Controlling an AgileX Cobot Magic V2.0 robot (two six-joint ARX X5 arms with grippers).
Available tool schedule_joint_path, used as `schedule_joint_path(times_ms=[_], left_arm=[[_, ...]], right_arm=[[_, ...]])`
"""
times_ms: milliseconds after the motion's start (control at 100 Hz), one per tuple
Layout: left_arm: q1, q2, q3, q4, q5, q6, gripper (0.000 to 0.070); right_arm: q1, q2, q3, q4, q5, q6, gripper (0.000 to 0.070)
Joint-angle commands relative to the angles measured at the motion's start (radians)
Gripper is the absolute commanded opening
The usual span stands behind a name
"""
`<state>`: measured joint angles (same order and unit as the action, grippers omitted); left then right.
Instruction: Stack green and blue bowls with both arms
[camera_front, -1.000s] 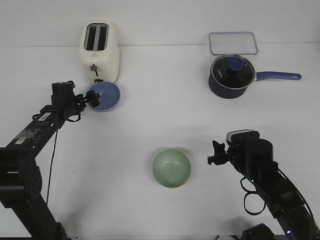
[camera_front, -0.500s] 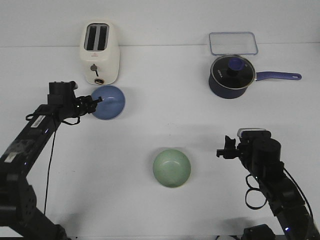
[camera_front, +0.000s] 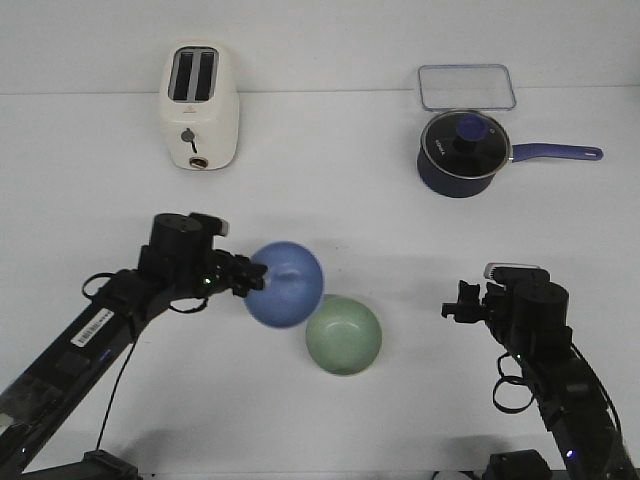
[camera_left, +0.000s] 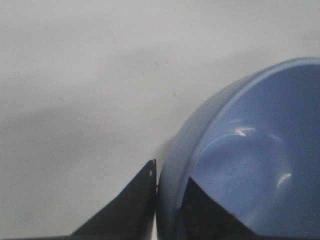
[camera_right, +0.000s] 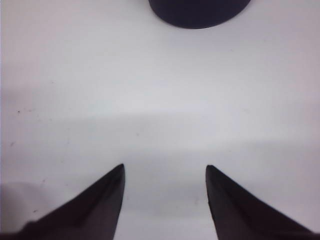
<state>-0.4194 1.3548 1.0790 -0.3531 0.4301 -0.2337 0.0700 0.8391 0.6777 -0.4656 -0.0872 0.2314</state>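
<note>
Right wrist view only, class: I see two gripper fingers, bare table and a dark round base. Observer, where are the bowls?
Observer: The blue bowl is gripped at its rim by the left gripper, near the green bowl.
Operator: Is it stacked?
Observer: No; it overlaps only the green bowl's upper-left rim.
Operator: And my gripper?
Observer: The right gripper is open and empty, to the right of the green bowl.
Operator: That dark base?
Observer: The navy saucepan.

Front view high over table (camera_front: 330, 220), wrist views close, left sharing blue bowl (camera_left: 250, 165).
</note>
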Motion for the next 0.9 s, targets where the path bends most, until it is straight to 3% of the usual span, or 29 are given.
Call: schedule_joint_path(times_ms=[0,160,390,430,530,580,770,890], left_arm=[[-0.069,0.020,-0.004,0.030,0.013,0.005,0.0014],[-0.206,0.061,-0.011,0.089,-0.008,0.005,0.0014],[-0.298,0.154,-0.011,0.139,-0.011,0.005,0.0020],[-0.306,0.167,-0.011,0.147,-0.011,0.005,0.0066],[-0.315,0.177,-0.010,0.171,-0.011,0.005,0.0347],[-0.314,0.172,-0.005,0.174,-0.011,0.005,0.0425],[-0.226,0.071,0.011,0.152,-0.022,0.014,0.0421],[-0.131,-0.043,0.011,0.109,-0.140,0.051,0.0401]], right_arm=[[0.001,0.007,0.005,0.010,-0.018,-0.013,0.0331],[0.001,0.007,0.005,0.005,-0.031,-0.013,0.0331],[0.001,0.007,0.005,0.000,-0.045,-0.013,0.0331],[0.001,0.007,0.005,0.000,-0.045,-0.013,0.0331],[0.001,0.007,0.005,0.000,-0.044,-0.013,0.0331],[0.001,0.007,0.005,0.000,-0.044,-0.014,0.0331],[0.001,0.006,0.005,0.001,-0.044,-0.026,0.0331],[0.001,0.002,0.005,0.011,-0.044,-0.053,0.0329]])
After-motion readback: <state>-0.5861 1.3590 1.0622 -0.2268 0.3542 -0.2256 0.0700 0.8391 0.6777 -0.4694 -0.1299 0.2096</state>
